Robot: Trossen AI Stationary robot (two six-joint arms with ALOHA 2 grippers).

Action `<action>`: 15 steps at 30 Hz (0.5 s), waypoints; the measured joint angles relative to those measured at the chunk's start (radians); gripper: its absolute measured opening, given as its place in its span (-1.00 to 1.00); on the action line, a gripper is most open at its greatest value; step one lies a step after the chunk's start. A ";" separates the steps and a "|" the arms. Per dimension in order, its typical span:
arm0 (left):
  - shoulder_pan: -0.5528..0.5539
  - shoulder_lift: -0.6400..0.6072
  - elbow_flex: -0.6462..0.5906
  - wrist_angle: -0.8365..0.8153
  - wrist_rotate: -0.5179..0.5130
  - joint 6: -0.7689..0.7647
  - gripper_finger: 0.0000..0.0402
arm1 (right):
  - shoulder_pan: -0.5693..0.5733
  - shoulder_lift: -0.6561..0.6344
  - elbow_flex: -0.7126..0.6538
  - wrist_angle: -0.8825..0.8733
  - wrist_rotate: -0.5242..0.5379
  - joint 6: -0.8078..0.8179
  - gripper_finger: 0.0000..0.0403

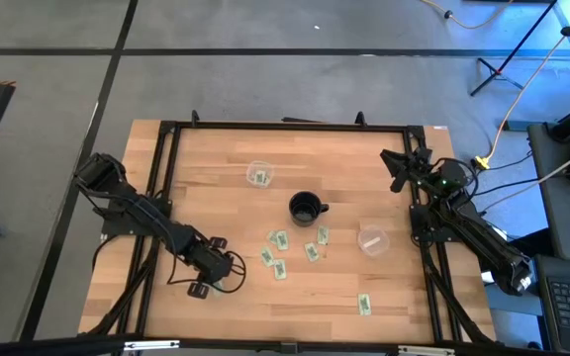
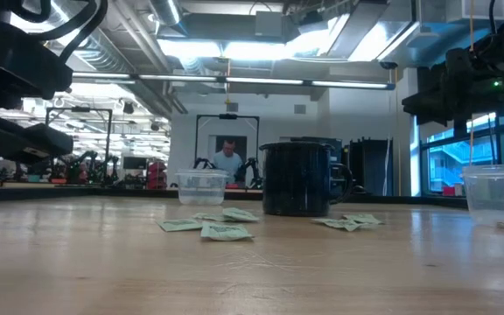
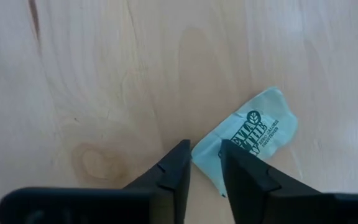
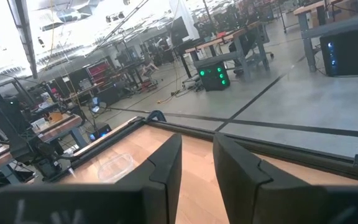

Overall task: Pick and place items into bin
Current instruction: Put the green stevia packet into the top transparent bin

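**Left pincer closing on a packet's corner**

We start at the left gripper [image 3: 204, 163], low over the near left part of the table [image 1: 216, 148]. Its two dark fingers [image 3: 173, 171] stand a narrow gap apart, with the corner of one pale green packet [image 3: 253, 134] between them. The packet lies flat on the wood, printed side up. The fingers look partly closed round its edge, but we cannot tell whether they already pinch it or only straddle it. We judge the arm is set steeply so the tips can catch a thin edge that gives little to hold.

Outward, the other packets [image 1: 280, 240] lie scattered just in front of the black mug [image 1: 306, 208], with one [image 1: 364, 305] apart near the front edge. Two clear tubs stand on the table: one [image 1: 259, 175] beyond the mug, one [image 1: 372, 240] to its right. Either could serve as the bin.

The right gripper [image 4: 196, 163] waits raised at the far right corner, fingers a narrow gap apart, holding nothing.
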State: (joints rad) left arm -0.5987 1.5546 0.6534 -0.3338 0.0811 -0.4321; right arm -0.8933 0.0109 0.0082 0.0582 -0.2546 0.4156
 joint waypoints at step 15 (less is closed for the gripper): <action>-0.002 0.001 -0.004 0.008 -0.006 0.022 -0.85 | 0.000 0.000 0.000 0.000 0.000 -0.002 -0.53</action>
State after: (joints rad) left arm -0.6003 1.5558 0.6491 -0.3253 0.0748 -0.4096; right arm -0.8934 0.0110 0.0082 0.0582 -0.2544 0.4136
